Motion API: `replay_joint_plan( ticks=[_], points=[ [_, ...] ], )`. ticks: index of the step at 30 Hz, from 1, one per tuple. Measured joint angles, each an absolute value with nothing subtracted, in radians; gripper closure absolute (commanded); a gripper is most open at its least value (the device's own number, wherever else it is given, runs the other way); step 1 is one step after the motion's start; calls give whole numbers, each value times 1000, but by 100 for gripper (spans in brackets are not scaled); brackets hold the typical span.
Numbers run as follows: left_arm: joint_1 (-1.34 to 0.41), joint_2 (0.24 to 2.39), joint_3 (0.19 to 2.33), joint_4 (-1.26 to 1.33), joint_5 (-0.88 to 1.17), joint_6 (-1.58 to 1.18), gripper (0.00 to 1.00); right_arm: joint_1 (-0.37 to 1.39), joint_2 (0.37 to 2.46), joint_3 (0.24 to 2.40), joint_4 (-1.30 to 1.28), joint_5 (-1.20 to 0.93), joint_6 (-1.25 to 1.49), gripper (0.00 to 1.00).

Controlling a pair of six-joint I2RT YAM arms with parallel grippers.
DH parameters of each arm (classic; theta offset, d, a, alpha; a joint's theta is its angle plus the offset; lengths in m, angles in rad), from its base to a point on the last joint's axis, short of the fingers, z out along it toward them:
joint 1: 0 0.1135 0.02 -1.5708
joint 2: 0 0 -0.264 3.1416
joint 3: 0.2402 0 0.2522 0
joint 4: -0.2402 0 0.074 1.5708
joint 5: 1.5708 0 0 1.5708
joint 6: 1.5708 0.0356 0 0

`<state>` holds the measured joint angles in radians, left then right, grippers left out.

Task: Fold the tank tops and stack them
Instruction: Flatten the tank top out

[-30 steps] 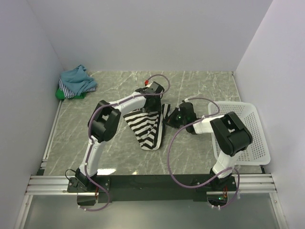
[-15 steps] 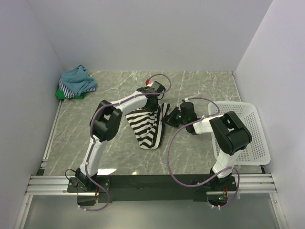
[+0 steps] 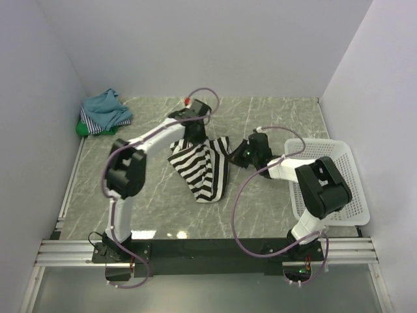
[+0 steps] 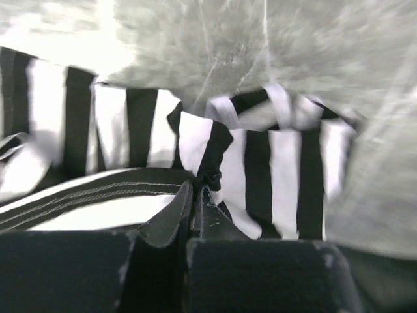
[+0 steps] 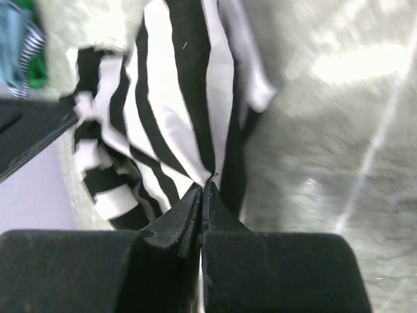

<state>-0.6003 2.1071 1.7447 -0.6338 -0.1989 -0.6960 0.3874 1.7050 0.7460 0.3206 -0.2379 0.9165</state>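
Note:
The black-and-white striped tank top hangs stretched between both grippers over the middle of the marble table. My left gripper is shut on its upper left edge; the left wrist view shows the cloth pinched at my left gripper. At the top's right edge, my right gripper is shut on the fabric, and the right wrist view has the stripes running out from my right gripper. A heap of teal, thin-striped and green tank tops lies in the far left corner.
A white lattice basket stands at the right edge of the table, beside the right arm. Walls close in the table at the back and on both sides.
My left gripper has shut on the striped top and moved back and to the left. The top now spreads wider between the two grippers. The right gripper has shifted slightly.

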Motion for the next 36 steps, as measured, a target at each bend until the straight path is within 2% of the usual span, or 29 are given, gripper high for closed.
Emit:
replay_joint_plan(
  ticks=[4, 9, 16, 23, 27, 32, 36],
  points=[
    [-529, 1935, 1664, -623, -155, -701, 99, 385, 1647, 839, 223, -182, 876, 100],
    [-348, 1713, 1577, -586, -144, -699, 99, 350, 1629, 995, 53, -86, 813, 100],
    [-252, 1568, 1431, -542, -103, -706, 99, 301, 1635, 1164, -104, -31, 758, 100],
    [-147, 1501, 1416, -536, -43, -723, 99, 257, 1708, 1522, -263, 49, 689, 100],
    [-157, 1399, 1416, -482, 20, -721, 99, 255, 1679, 1616, -277, 95, 638, 100],
    [-249, 1291, 1416, -412, 41, -709, 99, 254, 1672, 1723, -358, 130, 555, 100],
    [-278, 1266, 1404, -394, 26, -711, 99, 254, 1805, 2040, -471, 102, 495, 100]
  ],
)
